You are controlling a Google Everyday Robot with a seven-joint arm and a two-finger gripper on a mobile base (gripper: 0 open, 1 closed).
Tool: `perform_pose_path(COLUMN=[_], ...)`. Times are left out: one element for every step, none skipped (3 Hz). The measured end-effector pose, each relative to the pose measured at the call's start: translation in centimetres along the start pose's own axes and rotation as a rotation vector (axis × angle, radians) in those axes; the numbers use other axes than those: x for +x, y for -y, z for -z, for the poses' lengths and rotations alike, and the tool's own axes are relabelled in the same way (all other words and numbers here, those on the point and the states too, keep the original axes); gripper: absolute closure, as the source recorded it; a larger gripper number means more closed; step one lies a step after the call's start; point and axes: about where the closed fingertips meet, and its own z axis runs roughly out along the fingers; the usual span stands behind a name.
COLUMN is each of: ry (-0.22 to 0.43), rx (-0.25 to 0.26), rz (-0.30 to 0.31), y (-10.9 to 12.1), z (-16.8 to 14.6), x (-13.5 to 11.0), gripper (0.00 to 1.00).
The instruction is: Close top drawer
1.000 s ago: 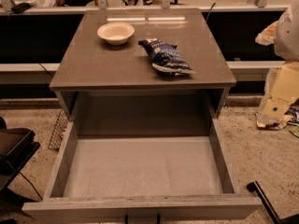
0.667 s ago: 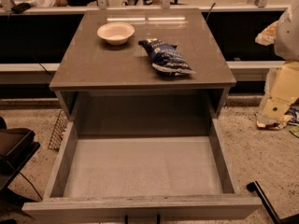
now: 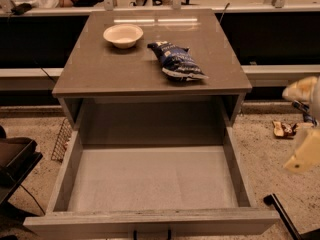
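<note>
The top drawer [image 3: 150,184] of the grey cabinet is pulled far out toward me. Its pale grey interior is empty. Its front panel [image 3: 150,223] runs along the bottom edge of the camera view, with the small dark loop handle [image 3: 152,232] just showing at its centre. My gripper [image 3: 303,156] shows as pale yellowish parts at the right edge, to the right of the drawer's right side wall and apart from it. It holds nothing that I can see.
On the cabinet top [image 3: 100,74] sit a white bowl [image 3: 123,35] and a blue chip bag [image 3: 177,61]. A dark chair-like object [image 3: 15,159] is at the left, a wire rack [image 3: 62,139] is beside the cabinet, a dark bar [image 3: 282,214] is at the bottom right, and a wrapper [image 3: 284,129] lies on the floor.
My gripper has moved downward along the right edge of the view. The drawer, bowl and chip bag have not moved.
</note>
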Motion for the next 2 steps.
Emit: perform_pose_path(ry=[0.037,0.057], rx=[-0.002,-0.053], rz=[-0.06,-0.101], y=[-4.2,-12.6], z=[-3.6,-8.3], x=[4.3,10.4], gripper=[0.41,0.72])
